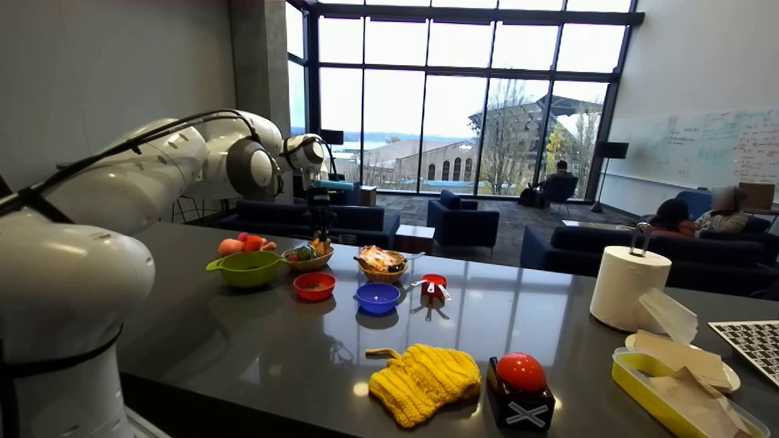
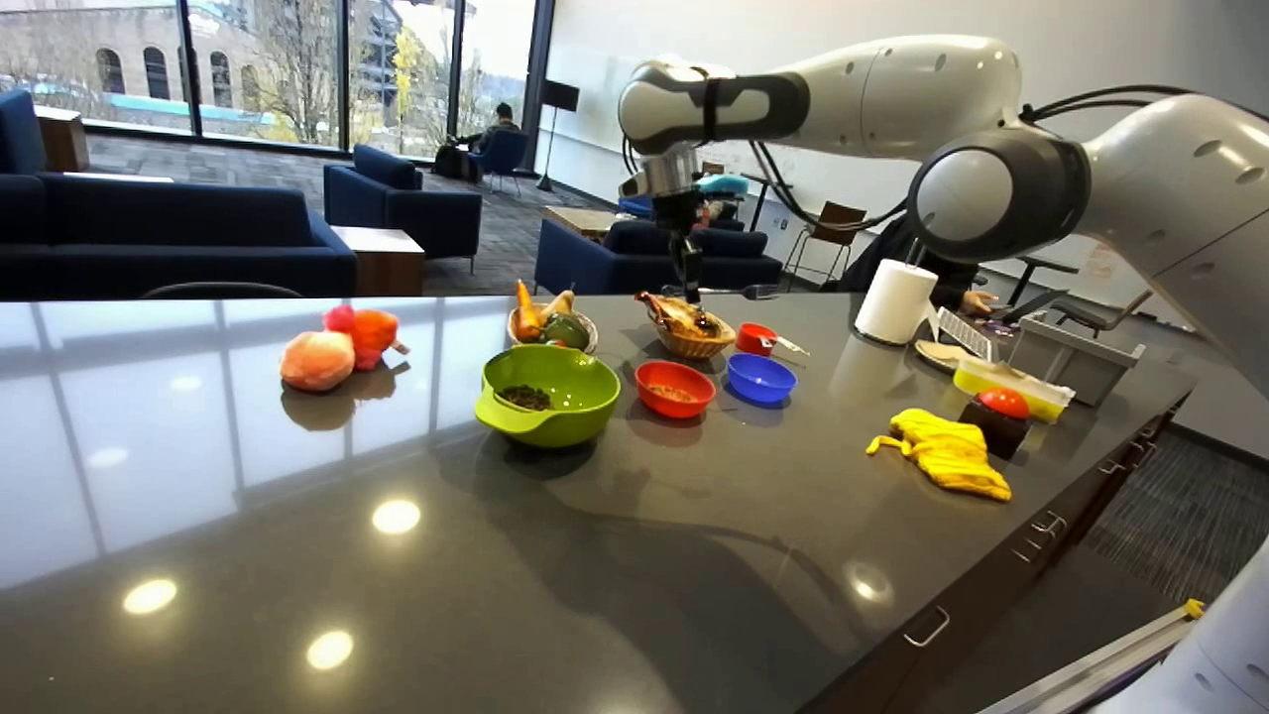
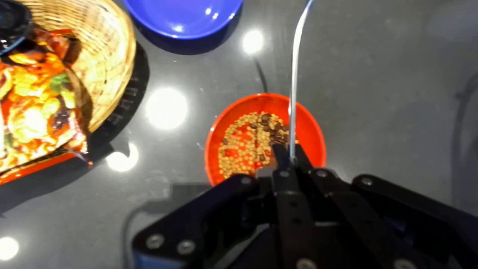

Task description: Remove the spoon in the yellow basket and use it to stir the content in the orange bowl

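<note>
Clear in the wrist view alone: metal utensil [image 3: 294,76] in end effector [image 3: 290,154]

We see a smooth, rounded white arm [image 2: 902,94], dotted with small oval dimples [image 2: 1208,149] and marked by a dark grey ring [image 2: 1063,198] around a pale disc [image 2: 960,194]. Black cables [image 1: 140,141] and black straps [image 2: 710,111] dress it; we find the wrist collar [image 2: 668,172] silvery, the black gripper [image 3: 291,157] studded with pale round screws [image 3: 154,241].

Behind the pincer [image 1: 321,234], daylight is coming through the overexposed window [image 1: 456,100], and the counter [image 1: 529,316] is reflecting it. In the wrist view, white spots [image 3: 167,108] are glaring beside the pincer, which is looking dark and slightly blurred.
</note>
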Motion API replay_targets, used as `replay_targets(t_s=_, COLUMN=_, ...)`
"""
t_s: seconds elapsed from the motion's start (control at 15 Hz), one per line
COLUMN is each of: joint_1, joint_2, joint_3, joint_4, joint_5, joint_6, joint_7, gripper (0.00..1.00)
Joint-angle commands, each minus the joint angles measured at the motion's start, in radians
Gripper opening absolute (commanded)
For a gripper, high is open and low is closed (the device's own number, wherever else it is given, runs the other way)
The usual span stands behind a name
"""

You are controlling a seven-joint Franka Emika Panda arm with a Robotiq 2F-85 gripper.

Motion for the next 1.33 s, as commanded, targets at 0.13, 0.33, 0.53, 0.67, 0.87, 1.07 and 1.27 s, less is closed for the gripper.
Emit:
replay_targets(t_s=0.13, joint_1=0.002, joint_2=-0.128, joint_3=0.048, joint_4=-0.153, joint_5=0.116, joint_6=-0.086, joint_7=0.136, gripper=0.01)
replay_targets(t_s=0.33, joint_1=0.005, joint_2=-0.21, joint_3=0.063, joint_4=-0.288, joint_5=0.172, joint_6=-0.033, joint_7=0.217, gripper=0.01)
replay_targets(t_s=0.53, joint_1=0.006, joint_2=-0.285, joint_3=0.062, joint_4=-0.417, joint_5=0.194, joint_6=0.049, joint_7=0.272, gripper=0.01)
replay_targets(t_s=0.67, joint_1=0.012, joint_2=-0.336, joint_3=0.056, joint_4=-0.504, joint_5=0.186, joint_6=0.121, joint_7=0.293, gripper=0.01)
replay_targets(t_s=0.87, joint_1=0.016, joint_2=-0.409, joint_3=0.05, joint_4=-0.64, joint_5=0.168, joint_6=0.238, joint_7=0.307, gripper=0.01)
replay_targets(t_s=1.07, joint_1=-0.039, joint_2=-0.473, joint_3=0.136, joint_4=-0.773, joint_5=0.098, joint_6=0.358, joint_7=0.339, gripper=0.01)
replay_targets(t_s=1.27, joint_1=-0.058, joint_2=-0.534, joint_3=0.17, joint_4=-0.915, joint_5=0.011, joint_6=0.485, joint_7=0.38, gripper=0.01)
